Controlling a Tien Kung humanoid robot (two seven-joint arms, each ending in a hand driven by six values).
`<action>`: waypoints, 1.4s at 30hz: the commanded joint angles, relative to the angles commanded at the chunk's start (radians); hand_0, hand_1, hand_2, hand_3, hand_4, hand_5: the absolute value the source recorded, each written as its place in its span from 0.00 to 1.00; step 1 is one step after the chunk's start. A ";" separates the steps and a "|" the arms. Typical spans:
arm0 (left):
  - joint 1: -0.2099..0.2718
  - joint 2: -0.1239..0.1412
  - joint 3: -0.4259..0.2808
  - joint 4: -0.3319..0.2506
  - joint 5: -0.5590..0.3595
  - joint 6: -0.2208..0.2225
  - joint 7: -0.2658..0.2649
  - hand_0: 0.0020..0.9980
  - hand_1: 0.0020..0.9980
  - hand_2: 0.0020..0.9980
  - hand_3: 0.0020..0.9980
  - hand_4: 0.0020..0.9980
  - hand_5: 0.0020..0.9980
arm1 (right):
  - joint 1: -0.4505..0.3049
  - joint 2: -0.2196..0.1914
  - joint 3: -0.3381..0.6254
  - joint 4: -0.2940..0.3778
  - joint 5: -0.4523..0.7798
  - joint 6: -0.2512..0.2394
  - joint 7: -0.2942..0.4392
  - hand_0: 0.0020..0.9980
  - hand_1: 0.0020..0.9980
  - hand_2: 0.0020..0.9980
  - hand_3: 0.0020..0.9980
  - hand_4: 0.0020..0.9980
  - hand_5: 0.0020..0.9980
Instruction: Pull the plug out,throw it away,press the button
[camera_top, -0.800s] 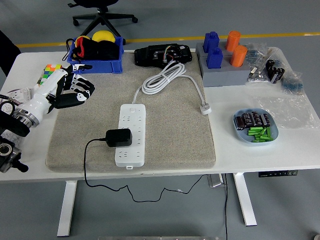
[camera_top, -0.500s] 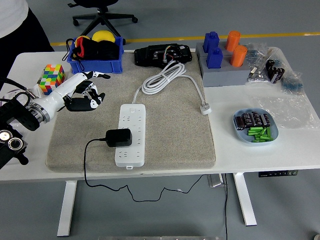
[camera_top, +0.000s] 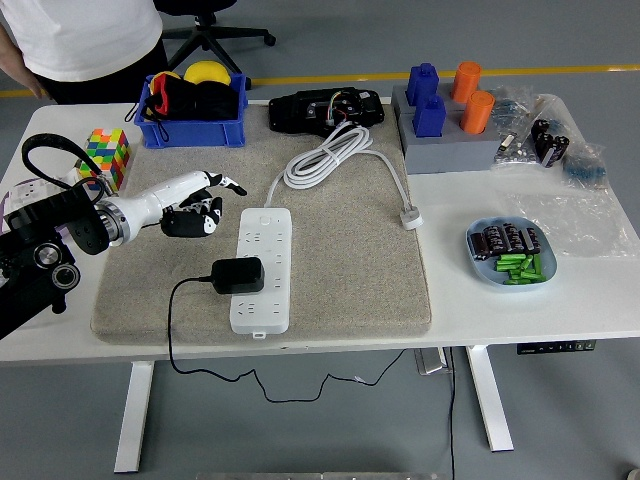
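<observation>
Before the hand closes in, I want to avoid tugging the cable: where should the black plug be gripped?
Grip the black plug by its blocky body, across its far and near faces, coming from above. It stands proud of the power strip, while its cable leaves leftward.

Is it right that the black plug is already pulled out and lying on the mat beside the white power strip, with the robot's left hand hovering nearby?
Not quite. The head view shows the black plug still seated in the white power strip, not lying on the mat. The left hand does hover nearby, nearly closed, over the mat just left of the strip.
</observation>
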 joint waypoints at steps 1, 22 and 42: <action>-0.015 -0.003 0.019 0.008 0.001 -0.002 0.003 0.03 0.06 0.11 0.79 0.00 0.00 | -0.001 0.001 0.000 0.000 0.001 0.000 0.000 0.75 0.68 0.67 0.68 0.76 0.66; -0.235 -0.147 0.268 0.248 -0.002 -0.030 0.047 0.02 0.05 0.11 0.80 0.00 0.00 | -0.004 0.007 0.006 0.000 0.003 0.001 0.000 0.75 0.68 0.67 0.67 0.76 0.66; -0.175 -0.125 0.155 0.206 0.000 -0.037 0.046 0.02 0.05 0.11 0.80 0.00 0.00 | -0.003 0.009 0.010 0.000 0.001 0.000 0.000 0.75 0.68 0.67 0.67 0.76 0.66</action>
